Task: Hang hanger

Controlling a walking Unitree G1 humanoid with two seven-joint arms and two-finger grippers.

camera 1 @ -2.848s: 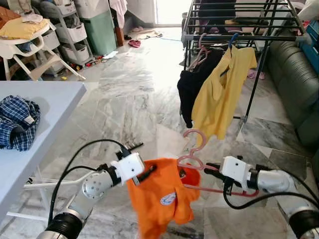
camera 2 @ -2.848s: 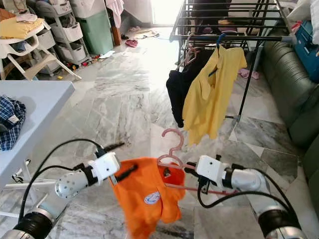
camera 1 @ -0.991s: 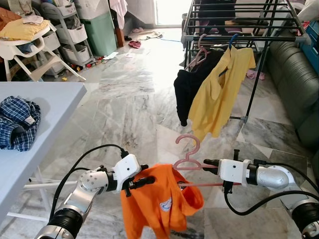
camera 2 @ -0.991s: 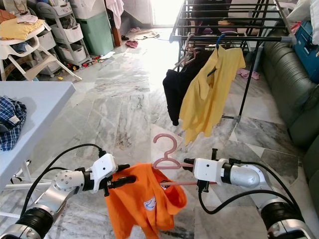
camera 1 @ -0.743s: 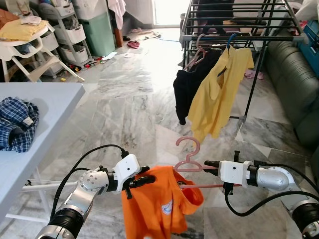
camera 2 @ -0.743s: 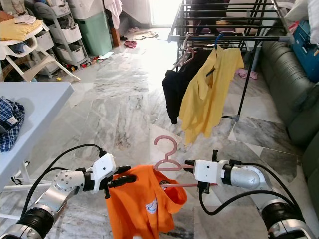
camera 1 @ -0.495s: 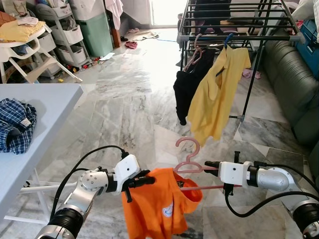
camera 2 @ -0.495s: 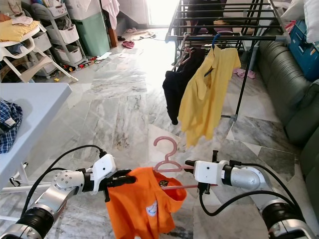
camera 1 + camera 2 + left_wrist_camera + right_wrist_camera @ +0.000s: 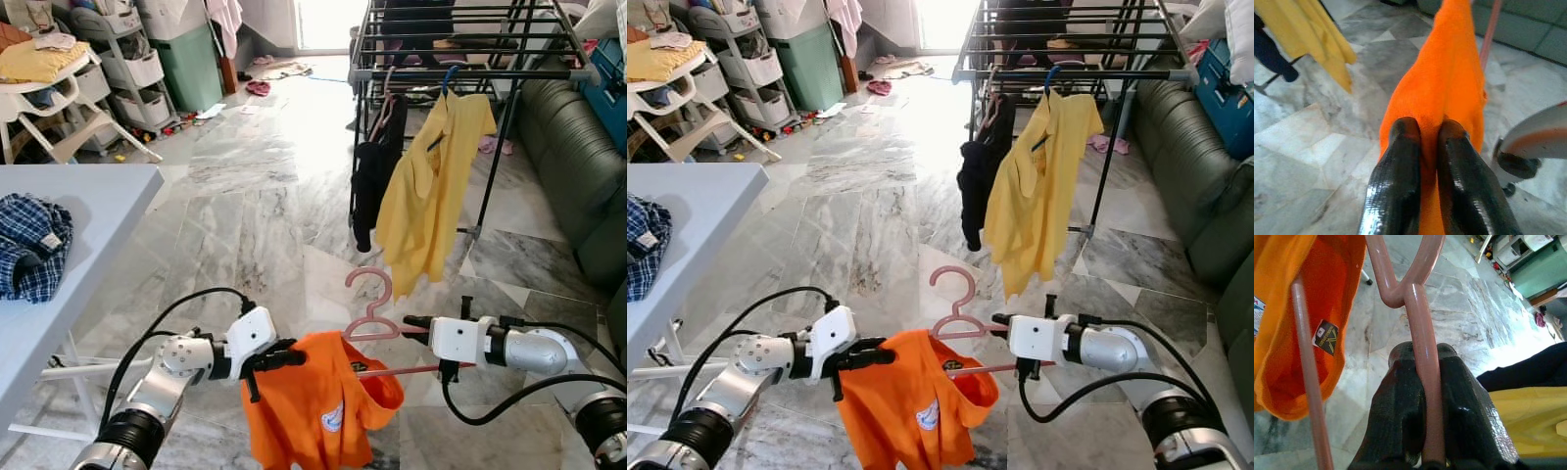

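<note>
I have both arms raised in front of me over the marble floor. My right gripper is clamped on the shoulder bar of the pink hanger, hook upright; my left gripper pinches the left shoulder of the orange shirt, which hangs from the hanger and droops below it. Against the frames of a few seconds back, the hanger sits more level and the shirt is drawn further onto it — only partly, since its right side bunches near the middle. The view has stayed about as far from the drying rack, where the yellow shirt and a black garment hang from the front rail. I judge the dressing step only about half done; the rack remains well apart — more approach is needed before hooking.
</note>
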